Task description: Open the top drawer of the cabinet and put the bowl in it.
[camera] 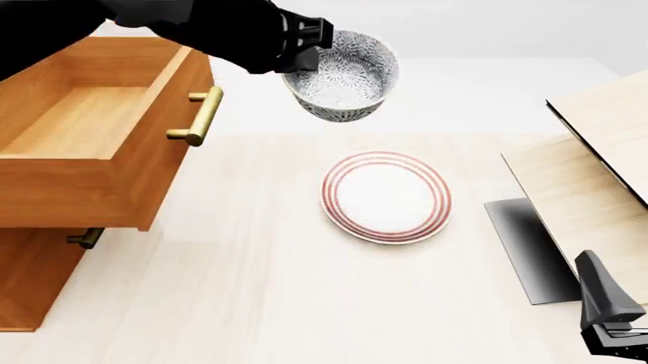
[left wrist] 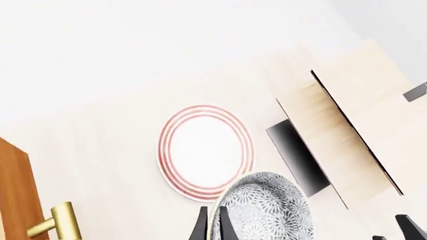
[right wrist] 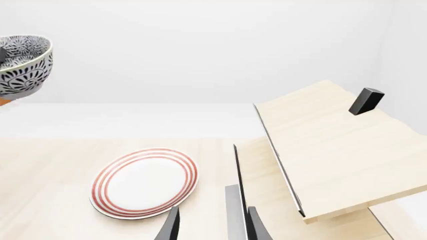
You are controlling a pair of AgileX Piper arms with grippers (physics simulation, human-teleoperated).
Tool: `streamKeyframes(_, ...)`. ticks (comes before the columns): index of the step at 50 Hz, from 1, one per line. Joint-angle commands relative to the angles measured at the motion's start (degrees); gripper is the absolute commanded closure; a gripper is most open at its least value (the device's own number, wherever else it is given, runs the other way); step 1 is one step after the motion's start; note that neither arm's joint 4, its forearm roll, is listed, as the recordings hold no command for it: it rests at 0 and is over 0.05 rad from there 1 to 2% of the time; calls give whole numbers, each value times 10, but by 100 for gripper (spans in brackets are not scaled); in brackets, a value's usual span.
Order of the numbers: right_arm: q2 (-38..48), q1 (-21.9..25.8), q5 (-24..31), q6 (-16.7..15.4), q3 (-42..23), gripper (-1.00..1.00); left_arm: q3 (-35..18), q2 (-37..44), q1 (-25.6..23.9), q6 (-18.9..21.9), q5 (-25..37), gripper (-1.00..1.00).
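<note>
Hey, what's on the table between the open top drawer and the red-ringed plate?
Nothing: in the front view, only bare tabletop separates the top drawer from the plate.

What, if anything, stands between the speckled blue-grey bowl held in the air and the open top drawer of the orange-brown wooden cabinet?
Nothing visible does. The left gripper holds the speckled blue-grey bowl by its rim, up in the air to the right of the open top drawer. The drawer's inside looks bare, and only its brass bar handle lies between them, lower than the bowl.
</note>
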Motion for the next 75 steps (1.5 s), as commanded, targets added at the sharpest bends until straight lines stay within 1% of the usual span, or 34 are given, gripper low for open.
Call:
streamKeyframes(1, -1, 0, 0, 0, 1, -100, -77, 29, 30, 27, 42, 100)
streamKeyframes(5, -1, 0, 0, 0, 1, -100, -87, 34, 31, 21, 45, 100)
streamKeyframes(9, -1, 0, 0, 0, 1, -100, -93, 37, 41, 24, 50, 100)
streamKeyframes(23, -1, 0, 0, 0, 1, -100, -139, 26, 93, 36, 89, 100)
streamKeyframes(24, -1, 0, 0, 0, 1, -100, -138, 21, 99, 31, 87, 100)
streamKeyframes(33, -1, 0, 0, 0, 1, -100, -143, 0, 136, 33, 105, 100)
streamKeyframes(35, -1, 0, 0, 0, 1, -100, -141, -3, 142, 38, 108, 100)
streamKeyframes(37, -1, 0, 0, 0, 1, -100, -137, -9, 146, 32, 107, 100)
streamKeyframes(38, -1, 0, 0, 0, 1, -100, -136, -10, 152, 37, 109, 100)
streamKeyframes(41, -1, 0, 0, 0, 1, -100, -122, -18, 160, 34, 106, 100)
streamKeyframes(50, -1, 0, 0, 0, 1, -100, -106, -36, 185, 32, 107, 100)
streamKeyframes(59, -1, 0, 0, 0, 1, -100, -94, -60, 212, 17, 109, 100)
streamKeyframes(60, -1, 0, 0, 0, 1, -100, -90, -66, 218, 9, 105, 100)
streamKeyframes(63, -1, 0, 0, 0, 1, -100, -87, -73, 230, 11, 109, 100)
streamKeyframes(68, -1, 0, 0, 0, 1, -100, -60, -88, 243, 0, 97, 100)
streamKeyframes(69, -1, 0, 0, 0, 1, -100, -45, -96, 255, -6, 89, 100)
streamKeyframes(70, -1, 0, 0, 0, 1, -100, -40, -98, 257, -6, 88, 100)
streamKeyframes(71, -1, 0, 0, 0, 1, -100, -30, -102, 260, -15, 83, 100)
streamKeyframes(75, -1, 0, 0, 0, 1, -100, -10, -116, 276, -25, 73, 100)
